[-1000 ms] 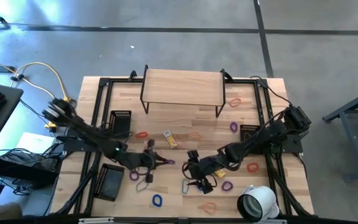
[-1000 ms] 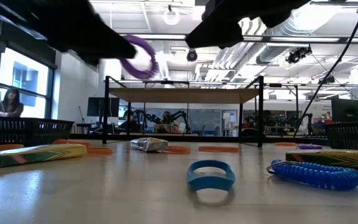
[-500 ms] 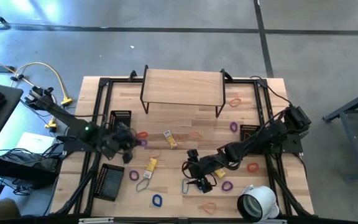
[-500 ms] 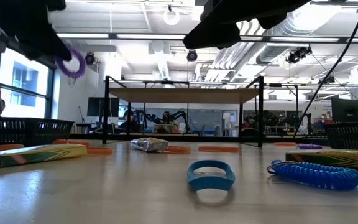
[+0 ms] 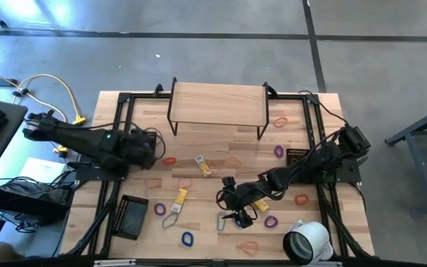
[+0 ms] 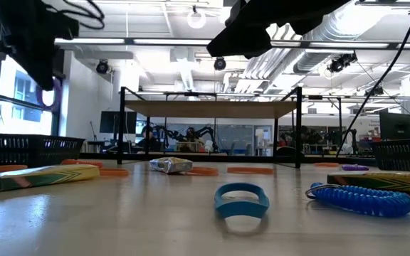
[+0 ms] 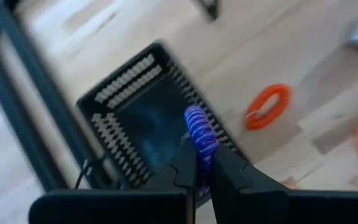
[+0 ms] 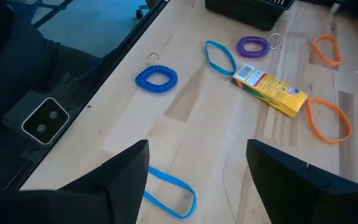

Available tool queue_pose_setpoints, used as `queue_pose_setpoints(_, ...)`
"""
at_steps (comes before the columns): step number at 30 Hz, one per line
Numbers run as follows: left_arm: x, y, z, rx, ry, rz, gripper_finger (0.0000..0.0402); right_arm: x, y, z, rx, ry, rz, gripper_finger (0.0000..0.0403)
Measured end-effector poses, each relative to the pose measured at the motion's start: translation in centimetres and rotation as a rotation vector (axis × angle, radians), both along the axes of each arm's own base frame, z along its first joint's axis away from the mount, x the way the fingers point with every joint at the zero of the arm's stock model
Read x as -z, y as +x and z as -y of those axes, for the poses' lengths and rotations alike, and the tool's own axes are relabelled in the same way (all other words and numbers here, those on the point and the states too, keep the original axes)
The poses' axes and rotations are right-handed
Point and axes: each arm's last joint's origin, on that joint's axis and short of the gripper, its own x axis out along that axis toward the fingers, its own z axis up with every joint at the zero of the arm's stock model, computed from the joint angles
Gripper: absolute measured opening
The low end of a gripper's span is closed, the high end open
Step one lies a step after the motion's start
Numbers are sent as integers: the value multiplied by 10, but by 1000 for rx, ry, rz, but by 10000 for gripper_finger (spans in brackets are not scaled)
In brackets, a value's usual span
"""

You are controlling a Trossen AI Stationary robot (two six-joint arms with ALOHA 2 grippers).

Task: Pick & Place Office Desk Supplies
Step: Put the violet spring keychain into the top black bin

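My left gripper (image 5: 148, 145) is shut on a purple coil loop (image 7: 198, 127) and hangs over the black mesh basket (image 7: 143, 118) at the table's left side (image 5: 144, 141). In the low view the loop (image 6: 50, 94) shows below the left arm. My right gripper (image 8: 197, 180) is open and empty above the table's middle near part (image 5: 230, 199). Below it lie a blue coil loop (image 8: 156, 77), a blue band (image 8: 219, 56), a purple loop with a ring (image 8: 253, 45), a yellow-and-white packet (image 8: 269, 92) and orange bands (image 8: 328, 118). My left gripper pinches the purple coil loop between its two fingertips (image 7: 185, 163), on one stretch of the coil (image 7: 200, 148). The fingers point down toward the basket. The loop sticks out past the fingertips, lifted clear of the basket and the table.
A wooden shelf (image 5: 217, 104) stands at the far middle. A second basket (image 5: 132, 216) lies near left, a third (image 5: 296, 157) at the right. A white tape roll (image 5: 306, 241) stands near right. A yellow packet (image 5: 179, 197), a light-blue band (image 5: 171, 219) and loops lie between.
My left gripper has gone up and toward the table's left and far edges, from the table's middle to above the left basket. It stays shut on the purple loop, which is carried clear of the table. My right gripper has kept almost still.
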Motion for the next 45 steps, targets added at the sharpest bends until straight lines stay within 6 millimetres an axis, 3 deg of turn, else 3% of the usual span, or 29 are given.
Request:
queue_pose_setpoints(8, 11, 8, -20, -170, -55, -92, 24, 0, -1, -2, -30, 21, -11, 258)
queue_pose_setpoints(26, 38, 34, -28, -72, -155, -360, 43, 1, -1, -2, -42, 26, -20, 258)
queue_pose_setpoints(41, 39, 30, -29, 21, -142, -458, 44, 1, -1, -2, -41, 26, -20, 258)
queue_pose_setpoints(45, 39, 30, -29, 14, -146, -450, 63, 1, -1, -2, -41, 26, -20, 258)
